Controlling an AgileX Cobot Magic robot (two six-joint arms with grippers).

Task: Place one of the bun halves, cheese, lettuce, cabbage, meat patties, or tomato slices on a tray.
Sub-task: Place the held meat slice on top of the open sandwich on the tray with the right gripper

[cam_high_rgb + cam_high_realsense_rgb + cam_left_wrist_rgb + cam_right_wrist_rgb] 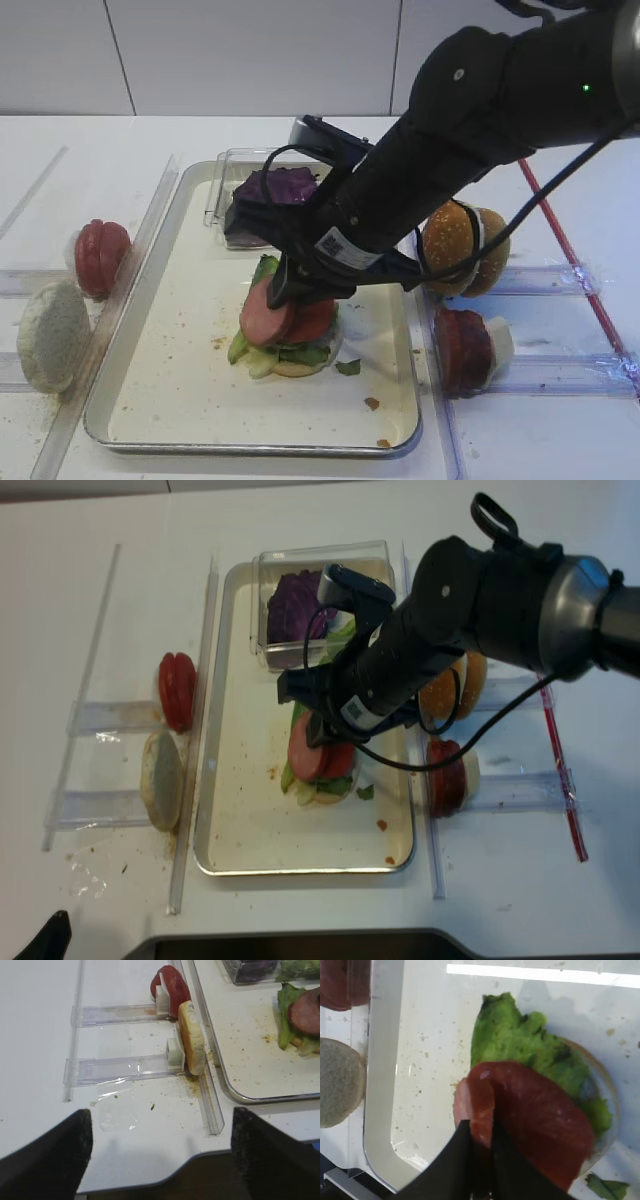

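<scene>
While the right pincer [481, 1132] clamps a meat patty [532, 1117] over the lettuce [520, 1040], a clear box [275, 575] (purple cabbage [298, 600] inside) sits behind.

Meat patty [266, 316] atop lettuce [300, 354], in tray [180, 400]

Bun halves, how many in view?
4 bun halves: one in the left rack, two sesame-topped in the right rack, one under the tray's stack. Others may hide behind.

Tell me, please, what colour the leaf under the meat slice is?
Bright green lettuce, clearest in the right wrist view.
</scene>
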